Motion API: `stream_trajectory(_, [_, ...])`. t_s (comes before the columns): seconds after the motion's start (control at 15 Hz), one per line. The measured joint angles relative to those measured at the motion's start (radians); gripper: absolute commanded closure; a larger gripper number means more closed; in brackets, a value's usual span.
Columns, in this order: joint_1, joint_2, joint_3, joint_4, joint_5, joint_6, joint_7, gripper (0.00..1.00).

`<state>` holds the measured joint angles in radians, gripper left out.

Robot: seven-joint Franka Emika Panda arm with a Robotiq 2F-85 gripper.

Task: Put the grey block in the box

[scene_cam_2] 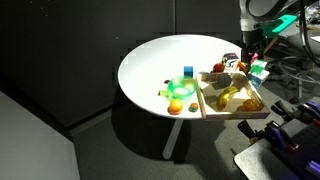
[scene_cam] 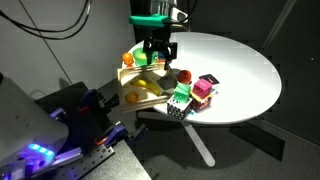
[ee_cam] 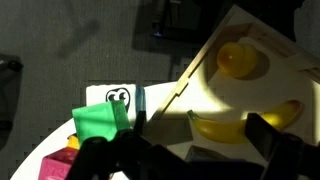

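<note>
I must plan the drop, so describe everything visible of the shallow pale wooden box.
The shallow pale wooden box is an open, tray-like rectangle with low cream walls, lying flat at the edge of the round white table. In the wrist view a yellow banana-shaped toy and a round yellow piece lie inside. Coloured toy blocks crowd beside it; contact there is unclear.

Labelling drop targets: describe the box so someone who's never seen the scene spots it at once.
Find the round white table; at its edge, under the pincer, lies the box, a shallow pale wooden tray. It holds a yellow banana-shaped toy, and unlike the small coloured blocks beside it, it is far larger and has walls.
</note>
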<state>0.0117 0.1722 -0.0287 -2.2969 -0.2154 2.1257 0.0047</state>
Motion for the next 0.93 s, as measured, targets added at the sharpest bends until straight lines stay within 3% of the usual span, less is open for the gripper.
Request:
stream_trajectory(0.27, [-0.016, -0.082, -0.002, -0.050, 0.000, -0.079, -0.014, 0.00])
stream_trajectory(0.93, [-0.039, -0.379, -0.028, -0.253, 0.105, -0.015, -0.201, 0.00])
